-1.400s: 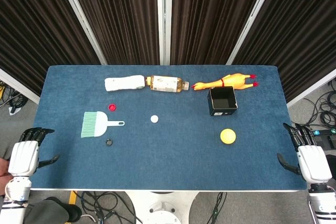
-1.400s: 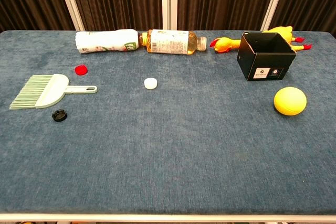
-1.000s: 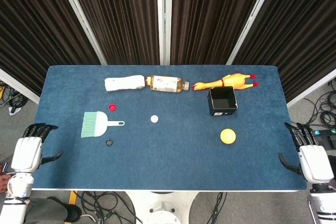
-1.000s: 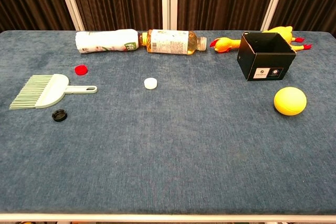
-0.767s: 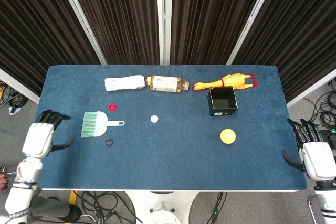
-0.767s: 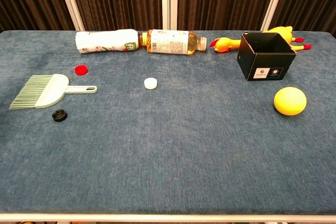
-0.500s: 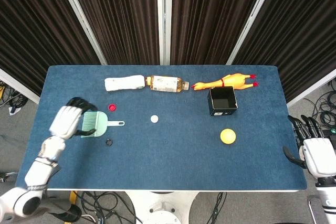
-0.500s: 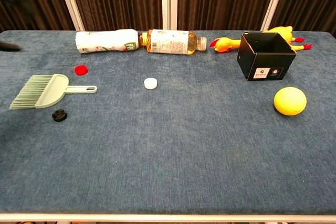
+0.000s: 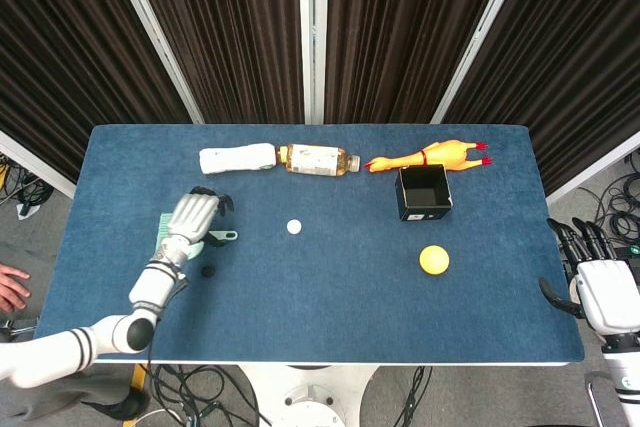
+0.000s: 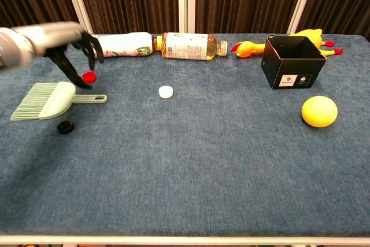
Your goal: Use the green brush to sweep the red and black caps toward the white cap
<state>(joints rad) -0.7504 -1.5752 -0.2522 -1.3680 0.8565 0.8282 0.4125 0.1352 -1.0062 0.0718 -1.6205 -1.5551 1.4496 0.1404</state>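
The left hand [image 10: 72,47] hangs above the left part of the blue desk [image 10: 191,166], over the green brush [image 10: 43,101]. Its dark fingers [image 10: 92,47] are spread apart and hold nothing. In the chest view the brush lies flat at the left edge of the frame, bristles to the left and handle to the right. The red cap [image 10: 88,77] sits just above the handle, right beside a fingertip; whether they touch cannot be told. The black cap [image 10: 65,126] lies just below the brush. The white cap [image 10: 166,91] rests near the middle of the desk, well apart from both.

The right hand [image 9: 605,292] shows only in the head view, at the lower right of the frame, off the desk edge, fingers apart and empty.

Along the top of the desk lie a white bottle [image 10: 121,44], a clear bottle [image 10: 191,45] and a rubber chicken [image 10: 251,47]. A black box [image 10: 289,62] stands at the upper right, with a yellow ball [image 10: 319,111] below it.
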